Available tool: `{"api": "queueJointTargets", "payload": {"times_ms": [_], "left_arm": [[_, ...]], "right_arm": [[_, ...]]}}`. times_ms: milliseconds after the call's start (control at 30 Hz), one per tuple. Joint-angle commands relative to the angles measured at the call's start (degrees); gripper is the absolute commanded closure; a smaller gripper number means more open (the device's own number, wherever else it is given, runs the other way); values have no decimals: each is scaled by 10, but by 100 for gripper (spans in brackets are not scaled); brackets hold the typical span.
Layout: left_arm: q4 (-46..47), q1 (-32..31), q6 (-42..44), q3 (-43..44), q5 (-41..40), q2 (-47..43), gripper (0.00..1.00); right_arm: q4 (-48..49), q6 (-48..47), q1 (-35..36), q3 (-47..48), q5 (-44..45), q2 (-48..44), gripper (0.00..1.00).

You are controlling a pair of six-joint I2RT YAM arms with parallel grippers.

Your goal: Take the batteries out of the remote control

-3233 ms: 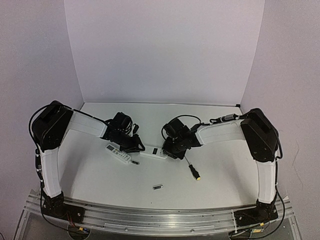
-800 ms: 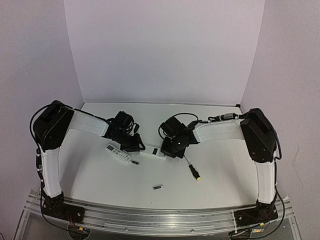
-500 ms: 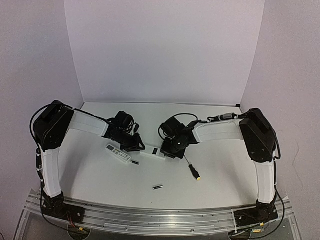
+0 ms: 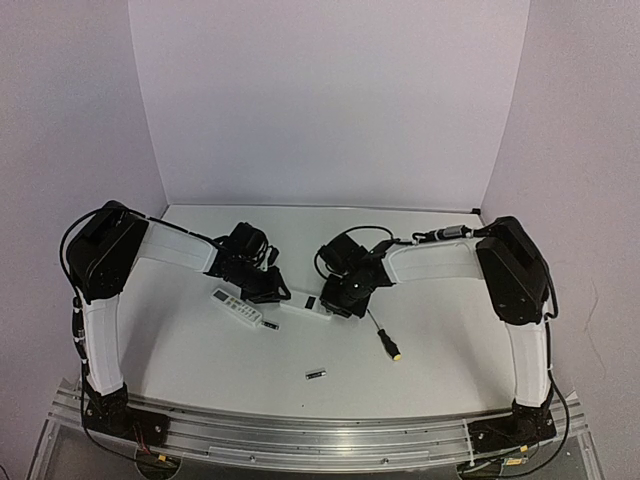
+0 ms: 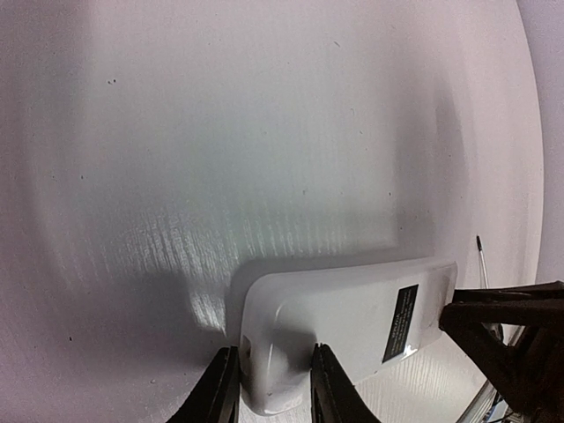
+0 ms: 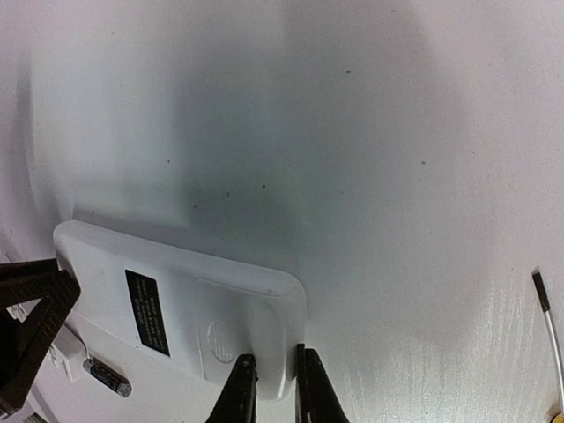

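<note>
The left gripper (image 5: 275, 352) grips one end of the face-down remote control (image 5: 344, 317); one battery (image 4: 270, 325) lies just beside a spare remote (image 4: 236, 306); another battery (image 4: 315, 374) lies apart toward the table's (image 4: 450, 350) near edge; the right gripper (image 6: 273, 354) straddles the remote control's other end, fingers nearly together, whether clenched I cannot tell; a screwdriver (image 4: 384, 336) lies rightmost.

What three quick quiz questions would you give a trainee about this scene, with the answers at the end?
1. True or false: the right gripper holds the screwdriver.
2. The remote between the two grippers lies: A) buttons up, B) back with black label up, C) on its edge.
3. Which gripper's camera shows a loose battery beside that remote?
Key: 1 false, the screwdriver lies on the table; 2 B; 3 the right gripper's.
</note>
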Motion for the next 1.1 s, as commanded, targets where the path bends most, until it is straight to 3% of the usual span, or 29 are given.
{"api": "queueJointTargets", "payload": {"times_ms": [0, 200, 400, 533, 700, 800, 1067], "left_arm": [[-50, -14, -1, -21, -14, 36, 73], [-72, -13, -5, 21, -50, 4, 68], [-114, -13, 1, 94, -110, -48, 31], [-151, -12, 9, 127, -163, -90, 2], [-180, 2, 0, 82, -248, -180, 0], [-184, 6, -15, 13, -280, -245, 0], [-165, 7, -84, -202, -270, -426, 0]], "right_arm": [[6, -75, 5, -34, -43, 0, 74], [3, -322, -1, -47, -4, -117, 43], [-9, -602, -6, -47, -61, -150, 15], [-23, -758, -16, -40, -150, -132, 11], [-26, -867, -20, -6, -161, -85, 9], [-26, -909, -22, 25, -110, -43, 9], [-25, -936, -31, 73, -96, 39, 11]]}}
